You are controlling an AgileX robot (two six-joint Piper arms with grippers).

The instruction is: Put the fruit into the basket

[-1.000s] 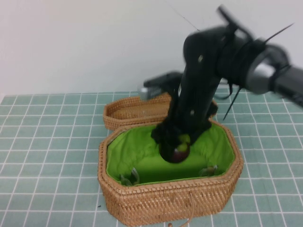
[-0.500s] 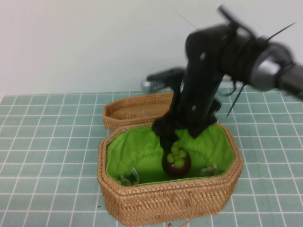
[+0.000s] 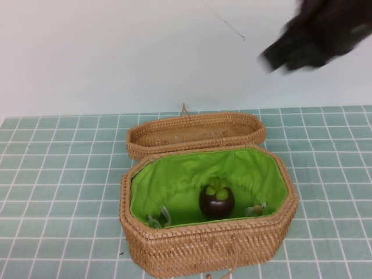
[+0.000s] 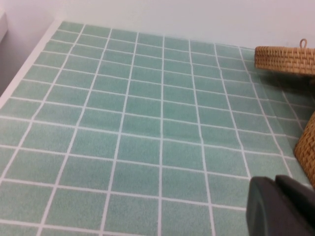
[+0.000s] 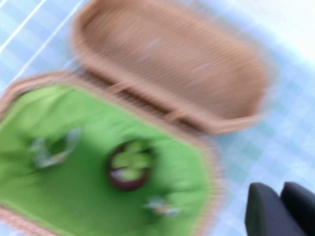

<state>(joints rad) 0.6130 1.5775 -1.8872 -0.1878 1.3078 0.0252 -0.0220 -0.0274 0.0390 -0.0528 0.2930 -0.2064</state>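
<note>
The basket [image 3: 209, 244] stands nearest on the green-tiled worktop [image 3: 58, 174], the fruit [image 3: 217, 199] upright inside on its green lining. Behind, touching it, lies the lid [image 3: 195, 132]. Above, blurred against the white wall [image 3: 116, 52], hangs the right tool [image 3: 317, 35]; whether it is apart or together cannot be told. The left tool [image 4: 280, 206] is cut off at the left wrist view's edge, hovering over bare tiles, its state unclear.

You have a basket [image 3: 203, 250] of tan woven wicker, rough and ribbed, lined with bright green matt cloth that puckers at the rim. The fruit [image 3: 217, 199] has a dark, glossy rind. The lid [image 3: 195, 132] is bare wicker. The counter [image 3: 64, 174] looks like matt green tile with pale grout.

Right claw [image 5: 280, 209], above the basket: smooth matt black. Left claw [image 4: 280, 206], over the counter: the same.
</note>
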